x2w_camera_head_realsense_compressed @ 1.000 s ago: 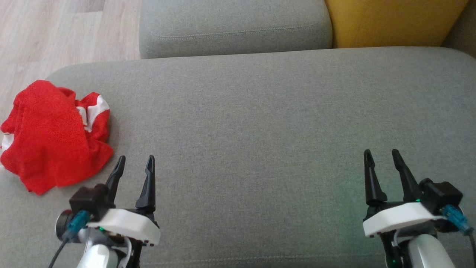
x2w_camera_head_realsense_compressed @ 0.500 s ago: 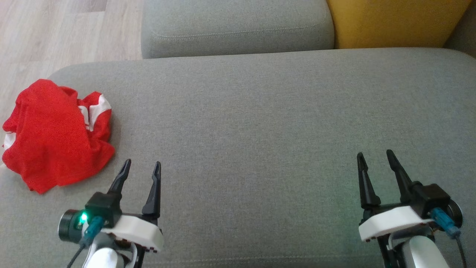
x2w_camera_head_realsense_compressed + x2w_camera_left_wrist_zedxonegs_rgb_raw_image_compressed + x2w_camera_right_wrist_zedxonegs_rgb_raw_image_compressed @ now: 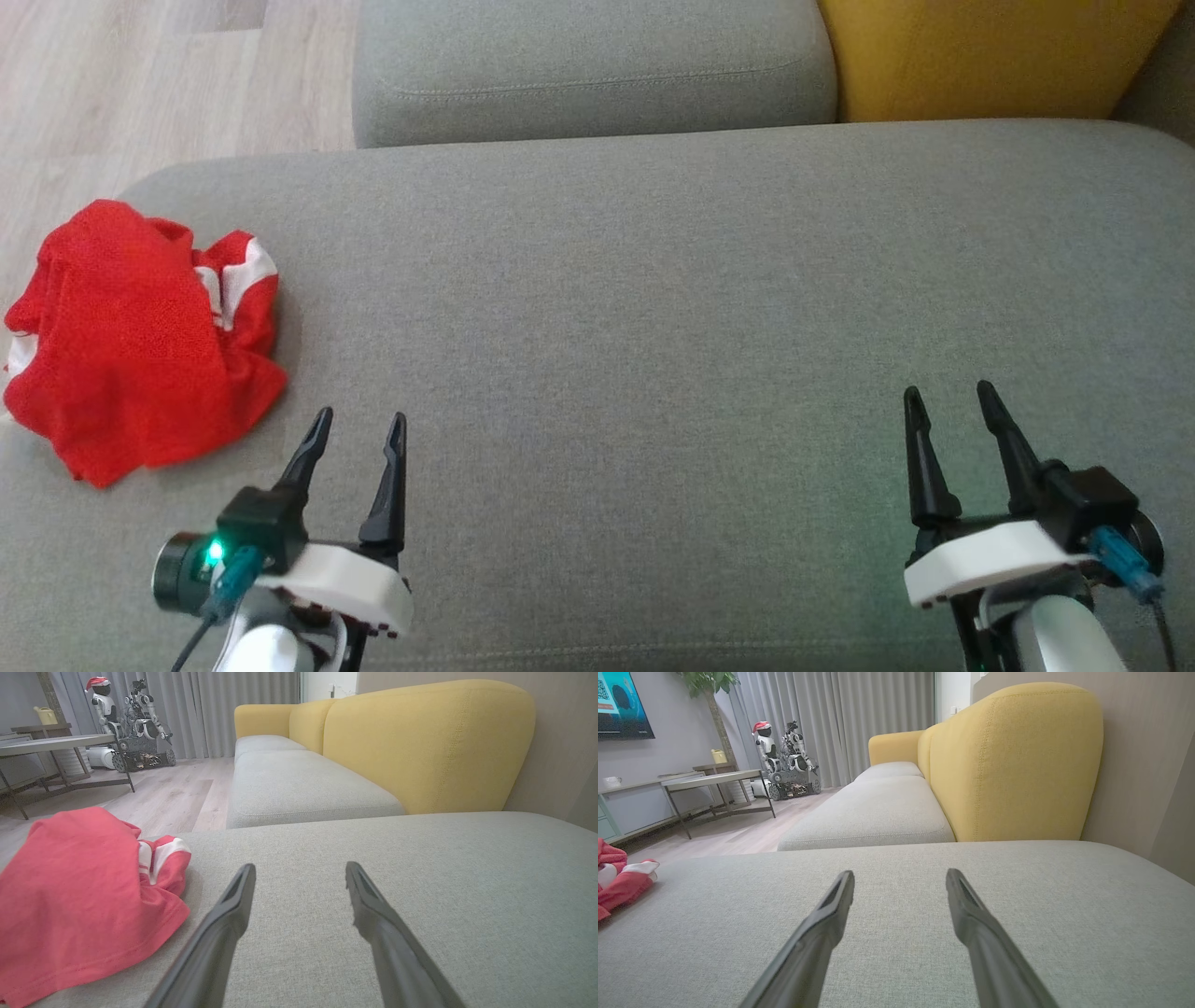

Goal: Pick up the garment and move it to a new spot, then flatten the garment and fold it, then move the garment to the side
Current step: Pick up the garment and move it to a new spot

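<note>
Red garment point(image 3: 140, 341) lies crumpled, folds hiding its shape.

the head view looks steeply down on the grey cushion point(image 3: 653, 327) from above, while both wrist views skim low and close over it toward the yellow backrest point(image 3: 430, 746), all three sharing the red garment point(image 3: 140, 336) at left.
</note>
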Motion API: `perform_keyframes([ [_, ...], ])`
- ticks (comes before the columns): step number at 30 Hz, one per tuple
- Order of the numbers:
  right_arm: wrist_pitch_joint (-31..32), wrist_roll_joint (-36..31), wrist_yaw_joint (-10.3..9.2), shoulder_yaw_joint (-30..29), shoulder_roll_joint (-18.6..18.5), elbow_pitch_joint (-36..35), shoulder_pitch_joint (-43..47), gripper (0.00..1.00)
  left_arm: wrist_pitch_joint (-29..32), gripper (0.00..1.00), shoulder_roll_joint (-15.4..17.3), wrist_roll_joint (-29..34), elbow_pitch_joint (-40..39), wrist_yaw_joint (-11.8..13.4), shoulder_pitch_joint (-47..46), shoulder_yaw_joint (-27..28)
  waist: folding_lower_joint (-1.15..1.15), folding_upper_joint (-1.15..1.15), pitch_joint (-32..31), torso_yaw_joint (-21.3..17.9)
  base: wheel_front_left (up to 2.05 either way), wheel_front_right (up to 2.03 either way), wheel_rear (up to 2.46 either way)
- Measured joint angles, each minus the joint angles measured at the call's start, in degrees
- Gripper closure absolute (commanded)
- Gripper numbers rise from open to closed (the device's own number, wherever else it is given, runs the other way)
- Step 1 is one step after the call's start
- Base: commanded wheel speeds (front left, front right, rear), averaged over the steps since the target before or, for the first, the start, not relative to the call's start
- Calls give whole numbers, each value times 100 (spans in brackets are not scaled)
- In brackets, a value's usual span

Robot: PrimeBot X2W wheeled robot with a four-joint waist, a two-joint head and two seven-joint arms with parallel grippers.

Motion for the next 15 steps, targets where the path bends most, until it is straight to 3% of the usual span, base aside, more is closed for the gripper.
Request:
perform_keyframes([
  [15,0,76,0,2,4,22,0,0,0,0,-137,0,86,-101,0,196,0,0,-6,17,0,0,0],
])
